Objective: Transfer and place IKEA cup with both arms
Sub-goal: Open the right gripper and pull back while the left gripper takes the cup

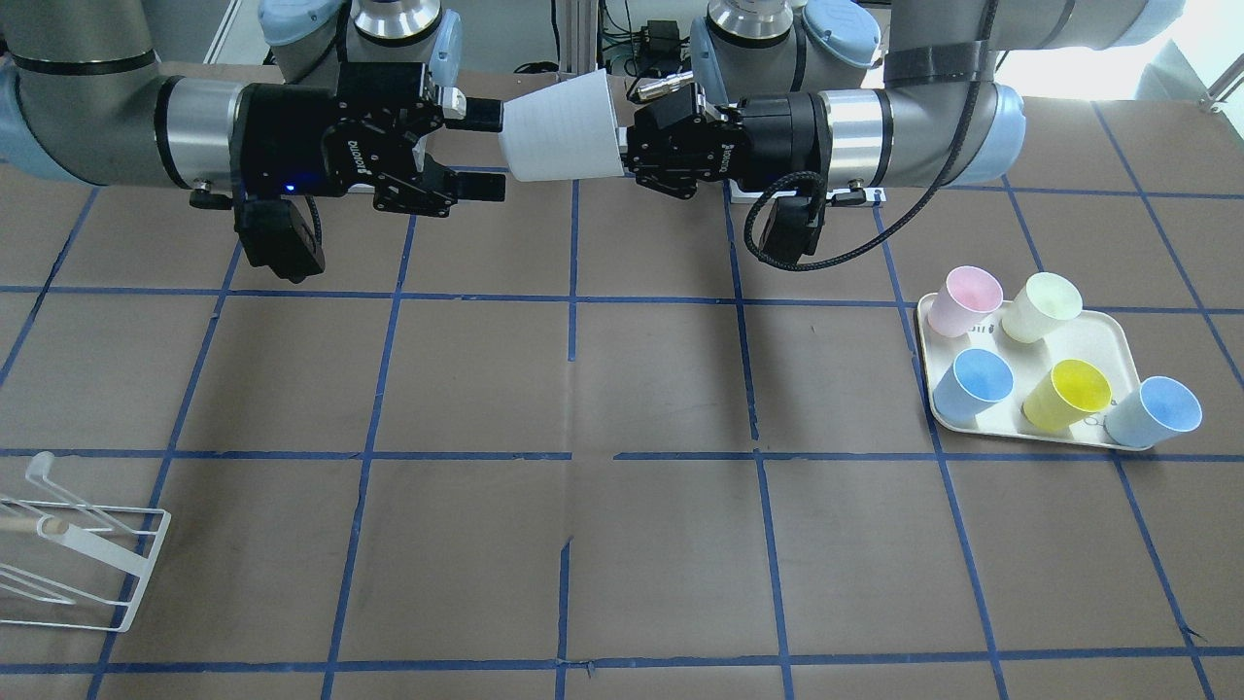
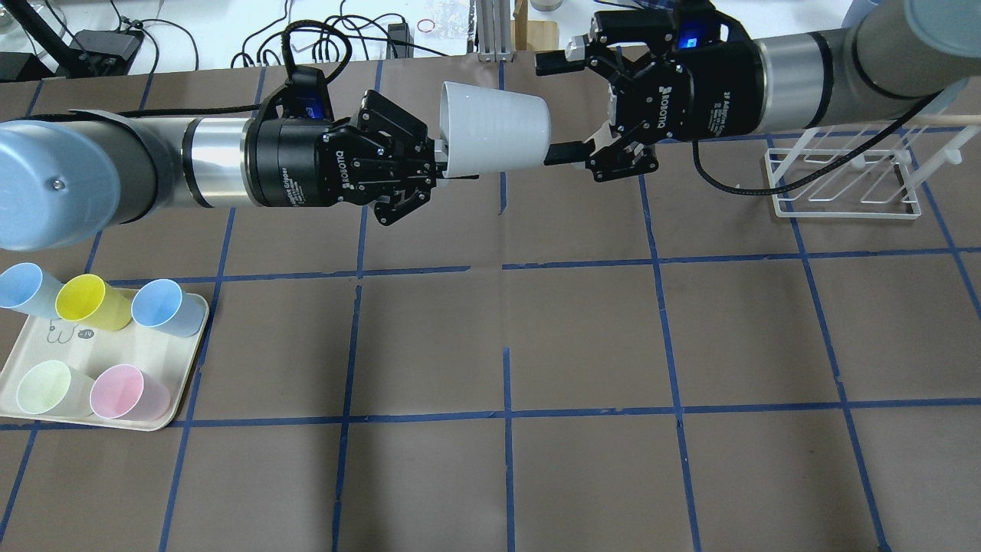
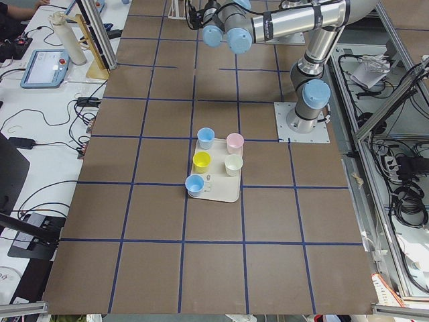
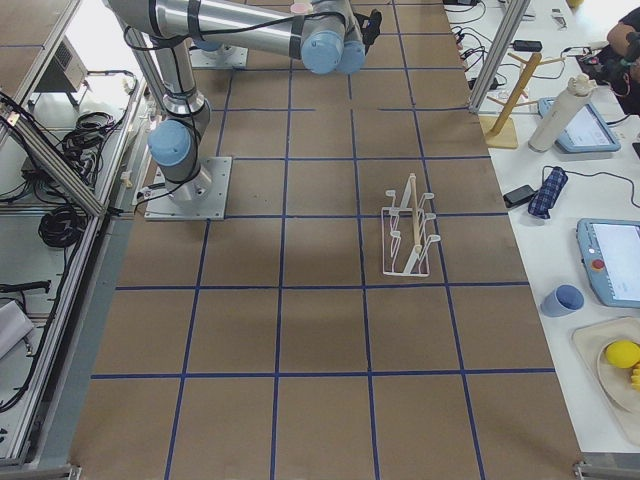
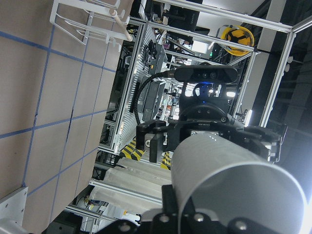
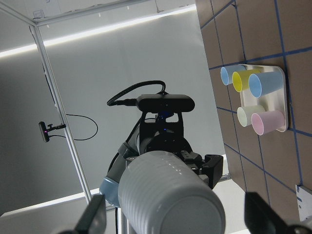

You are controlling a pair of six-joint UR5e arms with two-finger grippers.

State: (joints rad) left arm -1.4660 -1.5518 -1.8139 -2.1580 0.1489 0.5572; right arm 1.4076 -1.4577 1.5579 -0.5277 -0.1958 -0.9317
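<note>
Gripping the IKEA cup [image 2: 498, 126] at its rim, the left gripper [image 2: 440, 165] is clamped on the wide mouth end. The cup is pale grey and lies on its side in mid-air, above the far middle of the table [image 2: 582, 337]. Its mouth faces the left arm [image 2: 153, 165] and its narrow base faces the right arm [image 2: 812, 73].

The right gripper [image 2: 549, 107] has its jaws spread wide, one finger either side of the cup's base end. The near finger [image 2: 565, 153] sits just beside the base and the far finger [image 2: 558, 59] is clearly apart from it. The right wrist view shows a gap between the cup and each fingertip, so there is no grip on that side. Both arms reach in level and the two grippers face each other across the cup.

On the robot's left side of the table is a cream tray [image 2: 165, 414]. It carries two light-blue cups [image 2: 161, 305], a yellow cup [image 2: 90, 300], a pale green cup [image 2: 44, 388] and a pink cup [image 2: 126, 392], all upright; the second light-blue cup stands at the tray's far left corner. On the robot's right side a white wire rack [image 2: 843, 207] stands on the table.
</note>
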